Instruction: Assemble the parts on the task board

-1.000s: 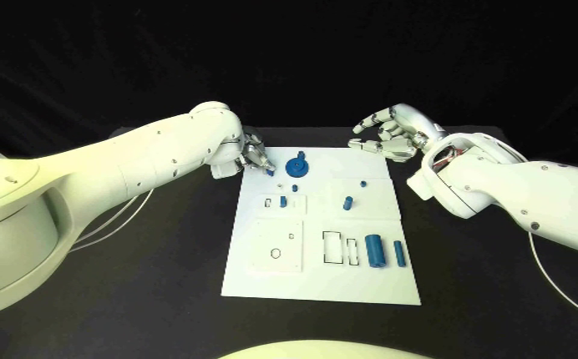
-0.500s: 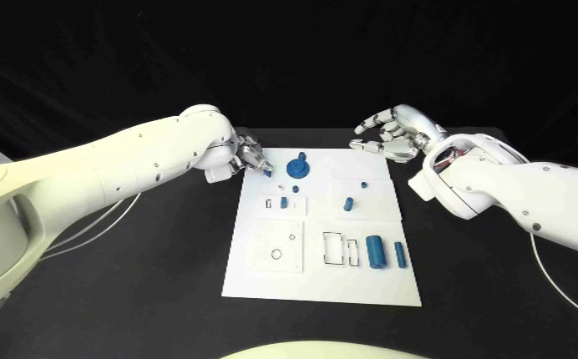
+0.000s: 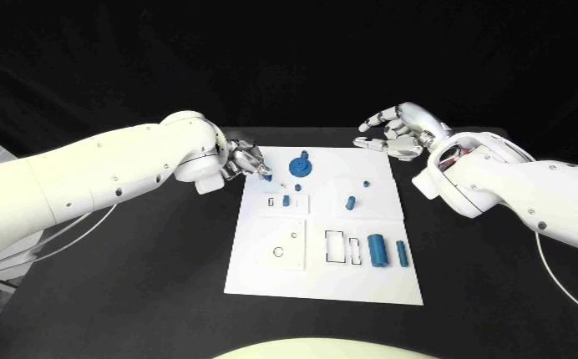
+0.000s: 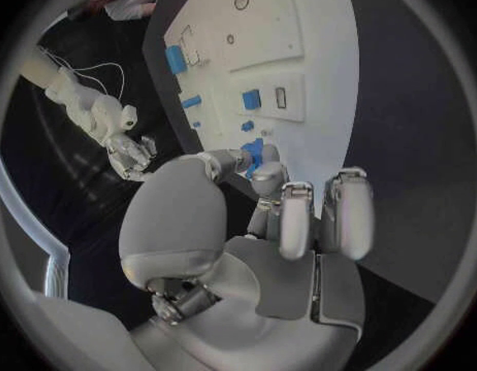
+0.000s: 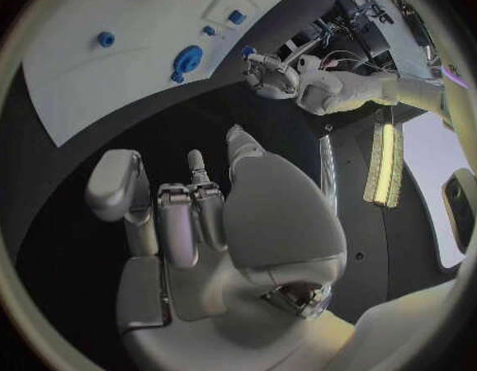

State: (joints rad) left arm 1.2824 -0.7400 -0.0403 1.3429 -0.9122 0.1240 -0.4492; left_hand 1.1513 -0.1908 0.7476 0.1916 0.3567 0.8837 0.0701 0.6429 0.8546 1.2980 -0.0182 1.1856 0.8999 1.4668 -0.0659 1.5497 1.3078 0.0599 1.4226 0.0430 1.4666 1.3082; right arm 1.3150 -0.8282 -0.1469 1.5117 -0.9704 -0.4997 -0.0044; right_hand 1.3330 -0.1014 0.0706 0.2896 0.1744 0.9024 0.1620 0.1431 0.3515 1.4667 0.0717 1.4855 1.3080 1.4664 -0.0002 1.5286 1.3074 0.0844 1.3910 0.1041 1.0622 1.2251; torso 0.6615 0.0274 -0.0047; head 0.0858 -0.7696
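Black tabletop and a dark room frame everything, with the white task board point(image 3: 325, 221) lying lengthwise away from you in the middle. Your left hand point(image 3: 247, 161) sits at the board's far-left corner, and from the left wrist view it pinches a small blue part point(image 4: 253, 152) at its fingertips; the head view shows the same blue speck at the fingers, just inside the board's edge. That pinched part is what the next move turns on: the nearest open seats lie toward you and to the right of that hand, short of the blue gear-like piece point(image 3: 300, 165) standing just beside it at the board's far end. Which seat fits the part I cannot tell; it is too small to read its shape. Two blue cylinders point(image 3: 387, 251) lie in the near-right section, long axes running along the board's length, well apart from both hands. Your right hand point(image 3: 395, 133) hovers over the far-right corner, fingers spread and holding nothing, so the left is clearly the nearer hand for any placement on the left half.
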